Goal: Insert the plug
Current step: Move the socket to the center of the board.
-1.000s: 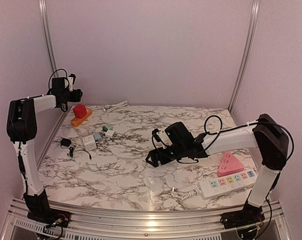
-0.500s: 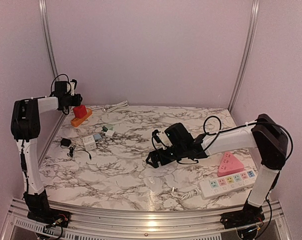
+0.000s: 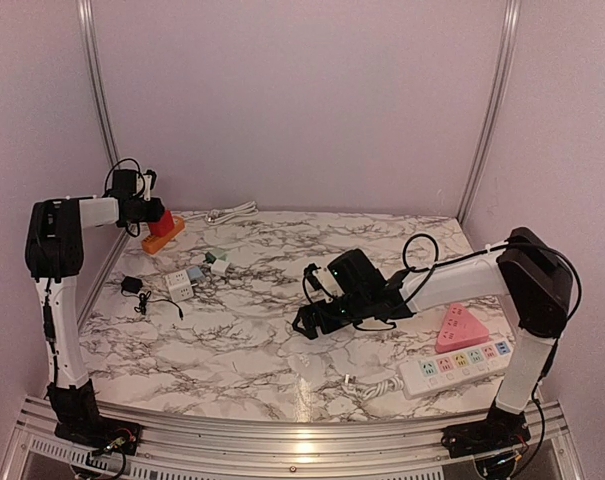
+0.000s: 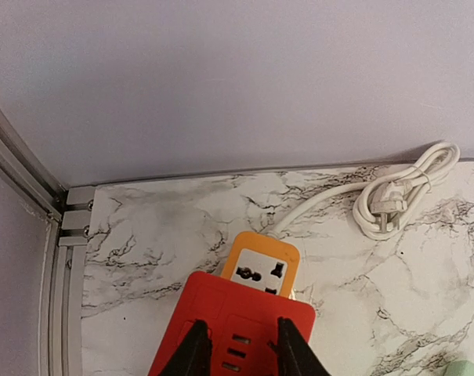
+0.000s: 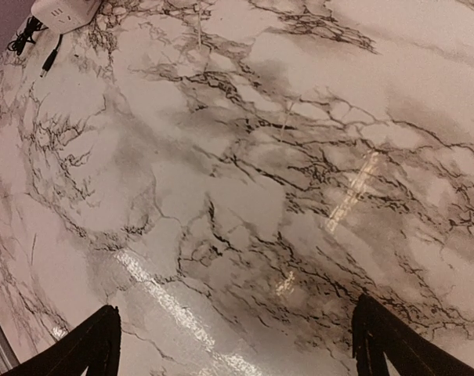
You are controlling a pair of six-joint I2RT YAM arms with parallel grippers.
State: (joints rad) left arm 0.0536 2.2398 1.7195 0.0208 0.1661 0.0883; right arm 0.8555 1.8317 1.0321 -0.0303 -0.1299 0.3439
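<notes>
A: Where was the red plug found?
B: At the table's ten o'clock, atop the orange strip, under the left gripper, fingers narrow-set; any hold couldn't be told. The right gripper was spread wide, empty.

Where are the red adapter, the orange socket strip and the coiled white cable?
red adapter (image 4: 244,309): left wrist view, top face.
orange socket strip (image 4: 260,270): left wrist view, white socket face.
coiled white cable (image 4: 387,205): left wrist view, its plug.
</notes>
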